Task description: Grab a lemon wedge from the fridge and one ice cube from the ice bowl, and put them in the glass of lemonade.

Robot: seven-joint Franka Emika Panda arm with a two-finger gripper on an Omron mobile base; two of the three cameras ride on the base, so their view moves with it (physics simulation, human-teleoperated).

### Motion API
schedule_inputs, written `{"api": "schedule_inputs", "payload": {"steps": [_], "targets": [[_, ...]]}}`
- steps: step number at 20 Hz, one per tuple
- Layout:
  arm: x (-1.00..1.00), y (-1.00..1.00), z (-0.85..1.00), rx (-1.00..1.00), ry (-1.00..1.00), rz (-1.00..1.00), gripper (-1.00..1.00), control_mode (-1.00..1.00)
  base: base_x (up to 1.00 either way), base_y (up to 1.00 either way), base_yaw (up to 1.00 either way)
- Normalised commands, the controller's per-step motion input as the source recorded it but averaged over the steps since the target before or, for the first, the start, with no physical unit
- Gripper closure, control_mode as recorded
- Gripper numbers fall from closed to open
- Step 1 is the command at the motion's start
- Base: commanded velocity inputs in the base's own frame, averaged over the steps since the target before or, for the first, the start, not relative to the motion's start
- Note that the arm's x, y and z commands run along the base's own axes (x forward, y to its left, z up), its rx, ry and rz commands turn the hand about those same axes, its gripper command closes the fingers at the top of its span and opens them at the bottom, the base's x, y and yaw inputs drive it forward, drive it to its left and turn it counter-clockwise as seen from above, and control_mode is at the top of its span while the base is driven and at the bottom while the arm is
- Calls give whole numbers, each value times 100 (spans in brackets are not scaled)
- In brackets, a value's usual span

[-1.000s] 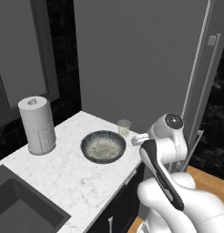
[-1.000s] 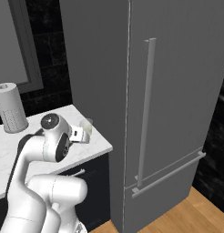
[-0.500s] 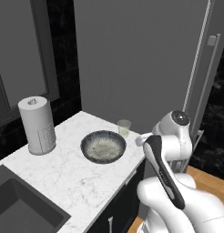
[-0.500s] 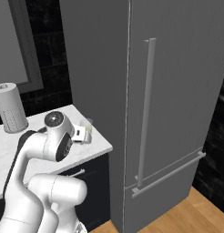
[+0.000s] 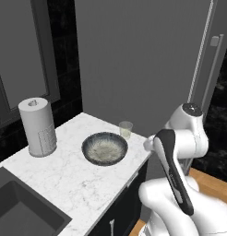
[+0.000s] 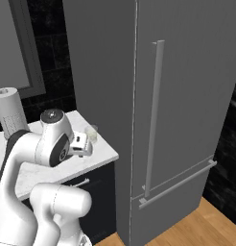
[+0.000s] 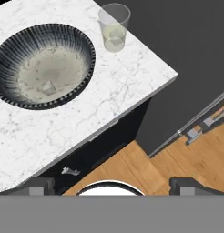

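Hand view looks down past the counter edge: the gripper (image 7: 112, 185) hangs spread wide and empty over the wooden floor, with the ice bowl (image 7: 43, 63) and the glass of lemonade (image 7: 114, 28) up on the marble counter (image 7: 127, 86). Over the last second the arm has drawn back toward its base; the fridge (image 6: 182, 96) doors remain closed, so the lemon wedge is probably still inside.

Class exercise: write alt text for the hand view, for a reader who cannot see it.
Seen from above, a wide dark-rimmed ice bowl sits on a white marble counter, with a small glass of lemonade beside it near the corner. Below the counter edge lie dark cabinets and wooden floor.
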Motion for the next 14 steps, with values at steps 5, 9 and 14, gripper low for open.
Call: {"api": "schedule_inputs", "payload": {"steps": [5, 9, 14], "targets": [[-57, 0, -31, 0, -6, -2, -100, -100, 0, 0, 0], [-8, 0, -14, 0, -10, -1, -100, -100, 0, 0, 0], [-6, 0, -7, 0, -4, 0, -100, -100, 0, 0, 0]]}}
